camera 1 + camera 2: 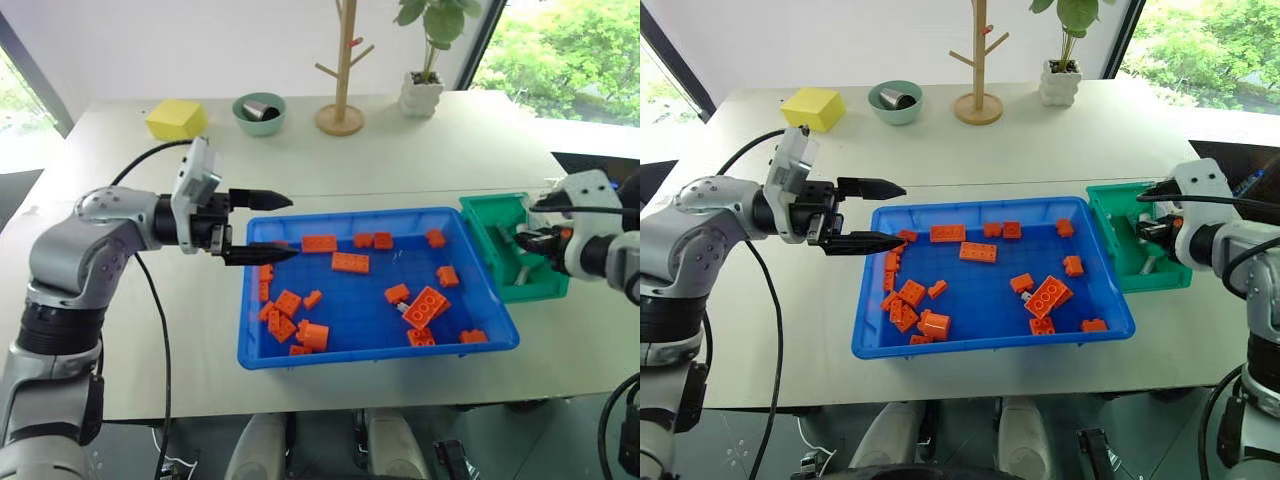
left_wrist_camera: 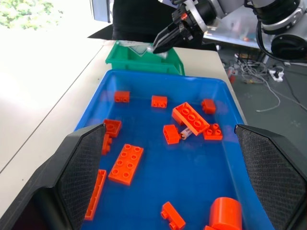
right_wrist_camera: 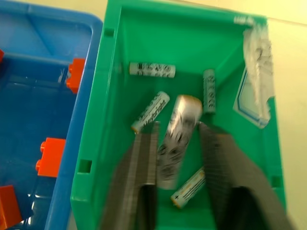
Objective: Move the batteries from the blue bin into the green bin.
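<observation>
The blue bin (image 1: 380, 355) sits mid-table with several orange bricks (image 1: 350, 262) in it. One silver battery (image 2: 187, 134) lies among the bricks beside a large one. The green bin (image 3: 144, 28) touches the blue bin's right end and holds several batteries (image 3: 152, 69). My right gripper (image 3: 176, 128) hangs over the green bin, its fingers apart. Between them is a blurred battery (image 3: 178, 143), higher than the ones on the bin floor. My left gripper (image 1: 292, 227) hovers open over the blue bin's left rim, pointing right, with nothing between its fingers.
At the back of the table stand a yellow block (image 1: 177, 118), a pale-green bowl (image 1: 259, 112) with a metal cup in it, a wooden tree stand (image 1: 341, 70) and a potted plant (image 1: 425, 90). A cable hangs from my left arm.
</observation>
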You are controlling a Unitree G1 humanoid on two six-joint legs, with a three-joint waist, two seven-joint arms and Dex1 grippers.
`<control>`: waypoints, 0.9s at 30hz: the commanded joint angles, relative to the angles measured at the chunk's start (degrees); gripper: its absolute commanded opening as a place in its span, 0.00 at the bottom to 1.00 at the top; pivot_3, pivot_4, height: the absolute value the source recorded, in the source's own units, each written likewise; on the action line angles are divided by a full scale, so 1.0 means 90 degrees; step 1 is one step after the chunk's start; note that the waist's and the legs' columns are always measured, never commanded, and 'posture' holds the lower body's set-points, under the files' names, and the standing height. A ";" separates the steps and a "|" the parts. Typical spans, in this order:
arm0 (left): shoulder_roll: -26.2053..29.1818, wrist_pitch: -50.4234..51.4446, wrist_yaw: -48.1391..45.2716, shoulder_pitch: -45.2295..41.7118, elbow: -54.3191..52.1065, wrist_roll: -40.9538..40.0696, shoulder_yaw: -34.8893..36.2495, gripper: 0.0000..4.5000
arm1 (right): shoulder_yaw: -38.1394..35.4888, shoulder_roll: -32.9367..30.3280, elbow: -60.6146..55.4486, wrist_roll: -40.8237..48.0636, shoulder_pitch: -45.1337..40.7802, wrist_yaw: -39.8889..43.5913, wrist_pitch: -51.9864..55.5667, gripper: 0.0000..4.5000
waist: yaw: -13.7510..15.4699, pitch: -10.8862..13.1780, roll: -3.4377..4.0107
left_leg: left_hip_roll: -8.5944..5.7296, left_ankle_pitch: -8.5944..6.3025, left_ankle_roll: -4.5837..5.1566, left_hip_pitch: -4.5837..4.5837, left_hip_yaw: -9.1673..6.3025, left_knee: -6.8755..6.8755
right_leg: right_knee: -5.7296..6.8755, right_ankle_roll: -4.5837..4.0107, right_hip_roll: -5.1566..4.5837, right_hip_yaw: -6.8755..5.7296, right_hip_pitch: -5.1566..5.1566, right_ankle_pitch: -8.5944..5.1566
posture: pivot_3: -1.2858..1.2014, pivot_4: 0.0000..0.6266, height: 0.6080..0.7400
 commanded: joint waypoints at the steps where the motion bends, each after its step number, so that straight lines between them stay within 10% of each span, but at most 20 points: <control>1: -0.0003 -0.0092 -0.0043 -0.0130 -0.0050 0.0017 0.0045 1.00 | -0.0213 -0.0039 -0.0040 -0.0022 -0.0007 -0.0055 -0.0278 0.74 | 0.0009 0.0000 0.0000 | 0.0000 0.0000 0.0000 0.0000 0.0000 0.0000 | 0.0000 0.0000 0.0000 0.0000 0.0000 0.0000 | 0.52 0.24 0.71; 8: 0.0008 -0.0081 -0.0090 -0.0142 -0.0033 0.0055 0.0063 1.00 | 0.0065 -0.0844 -0.0379 0.0594 -0.0030 0.1452 -0.1624 0.74 | 0.0013 0.0001 0.0001 | -0.0001 0.0000 0.0000 -0.0001 -0.0001 0.0001 | -0.0001 0.0001 -0.0001 -0.0001 0.0000 -0.0001 | 0.52 0.24 0.71; 18: -0.0052 -0.0046 -0.0053 -0.0242 -0.0051 0.0086 0.0056 1.00 | 0.2786 -0.2098 -0.0010 -0.0324 -0.0360 0.4966 -0.5717 0.74 | -0.0003 0.0002 0.0000 | 0.0001 -0.0001 0.0000 0.0002 0.0000 0.0000 | -0.0005 0.0004 0.0000 -0.0001 0.0002 -0.0002 | 0.52 0.24 0.71; 27: 0.0069 0.0095 0.0205 0.0140 -0.0484 -0.0063 0.0335 1.00 | 0.4584 -0.1599 0.0695 -0.1747 -0.1372 0.6592 -0.7735 0.86 | -0.0009 0.0004 0.0000 | 0.0000 -0.0001 -0.0002 0.0001 -0.0004 0.0002 | -0.0006 0.0003 -0.0003 -0.0001 0.0001 -0.0002 | 0.52 0.24 0.71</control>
